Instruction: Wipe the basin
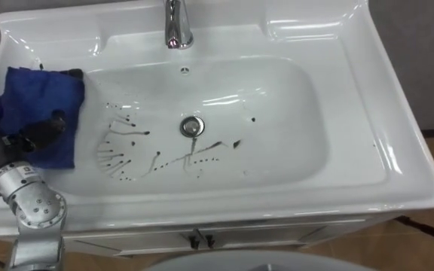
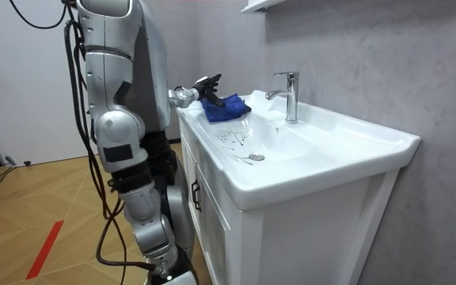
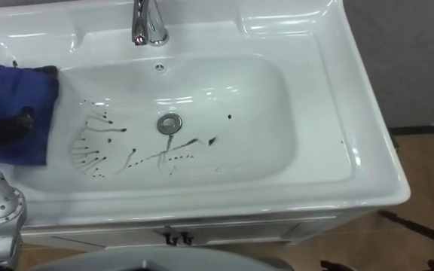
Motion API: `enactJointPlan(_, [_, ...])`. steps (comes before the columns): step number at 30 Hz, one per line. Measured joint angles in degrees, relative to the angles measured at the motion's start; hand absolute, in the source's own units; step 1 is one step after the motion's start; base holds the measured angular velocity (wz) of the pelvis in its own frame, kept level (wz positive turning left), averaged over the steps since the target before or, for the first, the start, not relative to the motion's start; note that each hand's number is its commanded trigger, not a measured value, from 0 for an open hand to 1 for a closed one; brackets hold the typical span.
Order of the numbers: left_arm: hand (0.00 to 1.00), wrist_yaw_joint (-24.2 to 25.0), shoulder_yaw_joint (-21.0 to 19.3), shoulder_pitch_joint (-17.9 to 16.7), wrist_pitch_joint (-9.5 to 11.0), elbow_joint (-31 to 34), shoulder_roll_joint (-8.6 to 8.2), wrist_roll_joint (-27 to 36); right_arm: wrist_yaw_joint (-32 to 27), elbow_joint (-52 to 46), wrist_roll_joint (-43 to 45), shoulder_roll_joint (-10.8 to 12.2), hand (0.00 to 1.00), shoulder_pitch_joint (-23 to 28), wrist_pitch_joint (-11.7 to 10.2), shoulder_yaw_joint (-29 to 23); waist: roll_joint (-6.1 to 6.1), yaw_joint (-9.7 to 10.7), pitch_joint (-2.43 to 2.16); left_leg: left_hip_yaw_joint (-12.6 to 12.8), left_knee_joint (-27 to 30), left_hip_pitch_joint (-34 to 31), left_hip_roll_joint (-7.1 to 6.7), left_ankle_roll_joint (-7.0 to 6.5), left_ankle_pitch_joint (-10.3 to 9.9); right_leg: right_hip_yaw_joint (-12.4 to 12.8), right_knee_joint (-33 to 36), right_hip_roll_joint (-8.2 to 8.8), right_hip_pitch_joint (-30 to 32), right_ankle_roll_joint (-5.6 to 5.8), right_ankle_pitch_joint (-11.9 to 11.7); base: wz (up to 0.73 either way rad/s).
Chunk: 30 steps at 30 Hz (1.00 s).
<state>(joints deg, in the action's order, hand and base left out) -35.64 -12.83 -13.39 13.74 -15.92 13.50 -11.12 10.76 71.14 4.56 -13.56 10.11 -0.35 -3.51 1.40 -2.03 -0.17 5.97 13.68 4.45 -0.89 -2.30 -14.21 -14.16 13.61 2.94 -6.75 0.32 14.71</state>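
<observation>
In the left eye view the blue cloth (image 1: 44, 98) lies draped over the left rim of the basin (image 1: 292, 98), and the left robot hand (image 1: 40, 134) is open over it; something dark pokes out past the cloth's far edge. The cloth looks soft, light and limp, so it should bunch and fold easily. A full pinch through its middle seems a better hold than a corner. The dark marks (image 1: 130, 150) lie to the right of the robot hand, down in the bowl, between it and the drain (image 1: 192, 126). In the room view the robot stands at the basin's end, and the cloth lies beneath the robot hand over the far rim. In the right eye view the cloth lies beneath the robot hand, with the marks just beyond its right edge.
</observation>
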Motion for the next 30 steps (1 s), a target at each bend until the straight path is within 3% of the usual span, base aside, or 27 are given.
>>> enactJointPlan(17, [0.00,-1.72,-0.46,-0.11,-0.03,-1.06,-0.02,-1.06,-0.21,0.18,0.00,-0.01,0.00,0.03,0.44,0.01,0.49,0.01,0.15,-0.05,-0.05,-0.07,0.06,0.01,-0.01,-0.08,0.07,-0.03,0.10,-0.03,-0.01,0.00])
enactJointPlan(22, [0.00,-2.24,-0.46,-0.12,-0.15,-1.05,-0.80,-3.29,-0.19,0.19,-0.11,-0.04,0.00,0.06,0.54,0.01,0.58,0.03,0.13,-0.05,0.06,-0.11,0.07,0.01,-0.01,-0.03,0.07,-0.02,0.05,-0.03,-0.02,0.00])
enactJointPlan(30, [0.00,-2.35,-0.42,-0.11,-2.52,-1.03,-1.44,-4.81,0.28,0.11,-0.02,-0.10,0.00,0.09,1.47,0.00,0.40,0.36,0.07,-0.05,0.15,0.04,0.11,0.02,-0.02,-0.07,0.60,0.01,-0.16,-0.03,-0.01,0.00])
